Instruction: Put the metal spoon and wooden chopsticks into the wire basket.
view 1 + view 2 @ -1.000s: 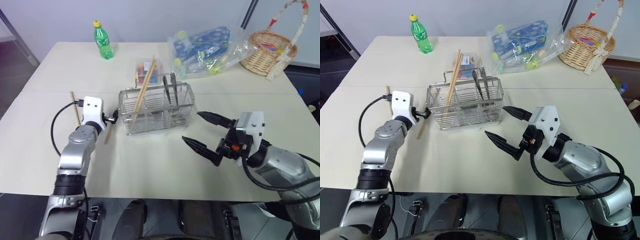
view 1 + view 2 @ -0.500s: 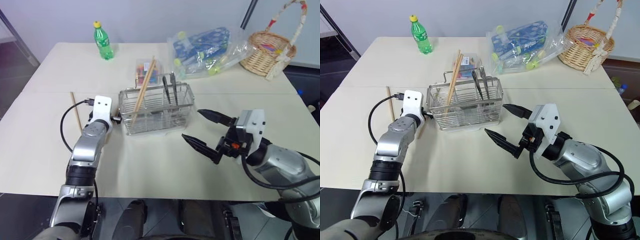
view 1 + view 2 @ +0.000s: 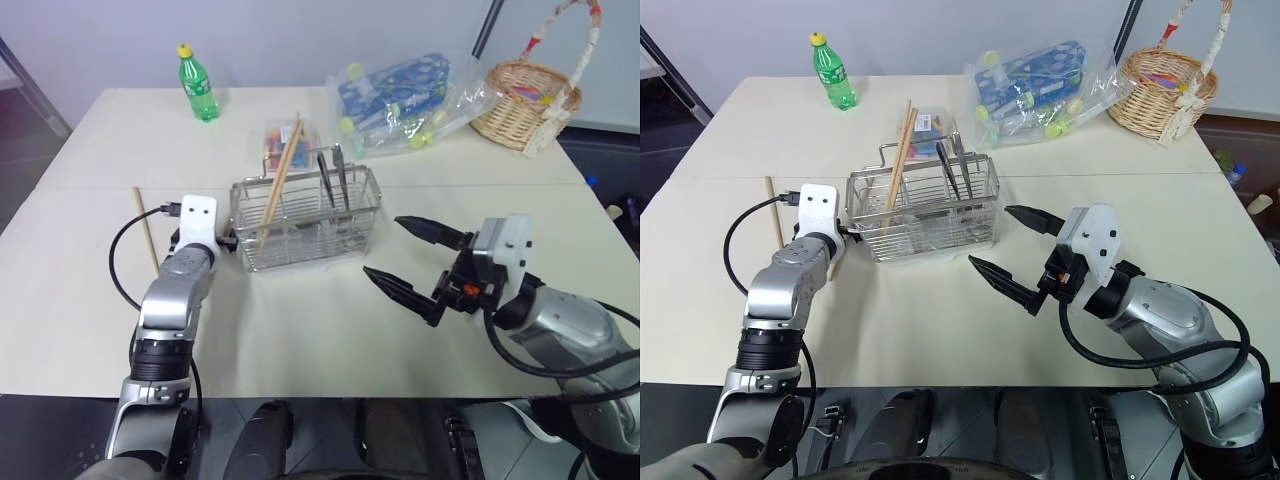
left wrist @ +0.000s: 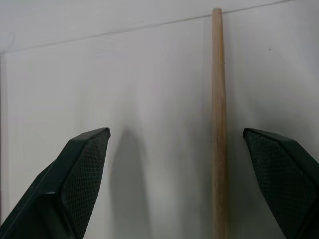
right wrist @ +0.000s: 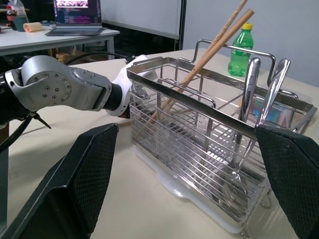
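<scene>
The left gripper (image 4: 174, 164) hung with fingers apart over one chopstick (image 4: 218, 124) flat on the table (image 3: 300, 330); such a thin stick might well roll or slip from the closing pads; the right gripper (image 3: 405, 260) stood empty and apart beside the wire basket (image 3: 305, 215). I counted two chopsticks (image 3: 280, 180) in the basket, two on the table, and two metal handles (image 5: 259, 94), which was the spoon I couldn't tell.

On the table (image 3: 300, 330), the wire basket (image 3: 305, 222) stands ahead of me with two chopsticks (image 3: 280, 180) and metal utensils (image 3: 333, 180) leaning in it. Two chopsticks lie to its left; a bottle (image 3: 198, 83), a plastic bag (image 3: 410, 95) and a wicker basket (image 3: 525, 95) sit behind.
</scene>
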Controlling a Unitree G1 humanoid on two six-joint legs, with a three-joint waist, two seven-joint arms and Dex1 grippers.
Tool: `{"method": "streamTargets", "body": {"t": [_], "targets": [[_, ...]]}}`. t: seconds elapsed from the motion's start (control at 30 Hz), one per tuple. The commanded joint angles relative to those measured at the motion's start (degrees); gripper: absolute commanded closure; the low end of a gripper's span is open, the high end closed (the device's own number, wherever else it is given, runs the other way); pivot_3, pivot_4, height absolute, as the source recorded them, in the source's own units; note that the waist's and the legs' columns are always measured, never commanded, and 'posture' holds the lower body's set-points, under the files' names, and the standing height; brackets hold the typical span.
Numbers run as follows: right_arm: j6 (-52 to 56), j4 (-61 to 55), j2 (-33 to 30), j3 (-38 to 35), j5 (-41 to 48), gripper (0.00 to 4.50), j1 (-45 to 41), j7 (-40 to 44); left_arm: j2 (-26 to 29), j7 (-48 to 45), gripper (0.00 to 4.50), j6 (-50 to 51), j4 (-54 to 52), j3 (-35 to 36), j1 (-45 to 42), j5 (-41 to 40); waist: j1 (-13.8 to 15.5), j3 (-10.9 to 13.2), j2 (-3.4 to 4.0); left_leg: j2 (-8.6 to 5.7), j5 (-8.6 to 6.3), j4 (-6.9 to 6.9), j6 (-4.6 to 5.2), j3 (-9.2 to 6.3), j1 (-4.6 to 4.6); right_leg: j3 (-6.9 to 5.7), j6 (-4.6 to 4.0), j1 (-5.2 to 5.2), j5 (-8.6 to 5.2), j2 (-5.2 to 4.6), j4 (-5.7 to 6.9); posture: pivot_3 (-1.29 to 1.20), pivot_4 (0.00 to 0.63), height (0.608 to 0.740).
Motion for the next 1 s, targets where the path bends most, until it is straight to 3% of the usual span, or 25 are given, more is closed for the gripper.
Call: {"method": "streamTargets", "body": {"t": [0.03,0.1,0.2,0.43,0.47,1.0], "targets": [[-0.6,-0.9,0.0,-0.2,0.2,0.04,-0.5,-0.4,-0.4,0.0,0.00,3.5,-0.1,-0.6,1.4,0.8,0.0,0.0,0.00,0.00,0.00,0.00,0.00,0.00,0.00,0.00,0.00,0.00,0.00,0.00,0.00,0.00,0.150,0.740],[-0.6,-0.8,0.0,-0.2,0.1,0.04,-0.6,-0.5,-0.8,0.1,0.00,3.6,0.0,-0.3,1.3,0.8,0.0,0.0,0.00,0.00,0.00,0.00,0.00,0.00,0.00,0.00,0.00,0.00,0.00,0.00,0.00,0.00,0.150,0.740],[-0.8,-0.6,0.0,-0.3,-0.1,0.00,-0.7,-0.5,-1.2,0.5,0.79,3.3,0.6,0.1,1.0,1.2,0.0,0.0,0.00,0.00,0.00,0.01,0.00,0.00,0.00,0.00,0.00,0.00,0.00,0.00,0.00,0.00,0.150,0.740],[-0.8,-0.5,-0.1,-0.5,-0.1,0.00,-0.6,-0.8,-1.5,0.4,4.24,3.0,0.7,0.4,0.8,1.4,-0.3,0.0,0.01,0.01,0.00,0.01,0.00,0.00,0.04,0.01,0.00,0.00,0.00,0.02,0.06,0.00,0.150,0.740],[-0.7,-0.6,-0.1,-0.6,-0.1,0.00,-0.6,-0.9,-1.4,0.4,4.40,3.0,0.7,0.5,0.9,1.4,-0.2,0.0,0.01,0.02,0.00,0.02,0.00,0.00,0.04,0.01,0.00,0.00,0.00,0.02,0.07,0.00,0.150,0.740],[1.6,-1.9,-3.6,-4.1,5.7,0.00,0.8,1.0,0.2,1.8,4.40,-0.6,1.8,4.3,0.1,1.7,-0.2,0.0,0.01,0.02,0.00,0.07,0.00,0.01,0.04,0.01,-0.01,-0.01,0.00,0.03,0.13,0.00,0.150,0.740]]}}
